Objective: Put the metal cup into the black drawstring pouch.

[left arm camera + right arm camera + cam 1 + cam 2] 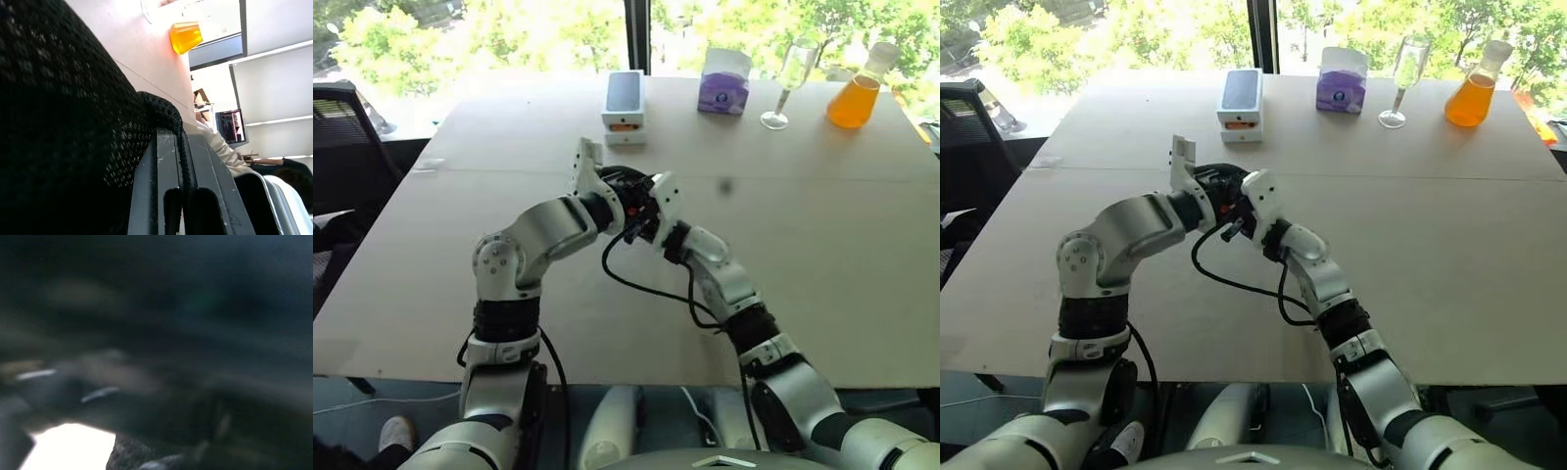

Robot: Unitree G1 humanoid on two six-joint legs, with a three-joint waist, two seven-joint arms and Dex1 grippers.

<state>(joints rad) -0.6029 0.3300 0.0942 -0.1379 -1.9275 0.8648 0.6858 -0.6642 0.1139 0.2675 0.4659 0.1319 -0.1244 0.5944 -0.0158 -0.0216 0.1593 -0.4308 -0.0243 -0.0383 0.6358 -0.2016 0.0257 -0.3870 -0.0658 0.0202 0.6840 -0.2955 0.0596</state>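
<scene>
My left gripper point(178, 205) is pinched on the pouch point(63, 122) rim, held up over the table point(822, 264) mid-front. My right gripper point(631, 211) meets it there, fingers nearly closed; I can't tell on what, and I can't make out the cup. If the left pinch slips, the mouth collapses. Farther back: box point(624, 106), tissue pack point(724, 83), glass point(787, 83), orange flask point(857, 93), all well apart.

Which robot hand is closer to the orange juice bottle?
Right, by a little. The right gripper and left gripper meet mid-table on the black drawstring pouch, both far from the orange bottle at the far right.
</scene>
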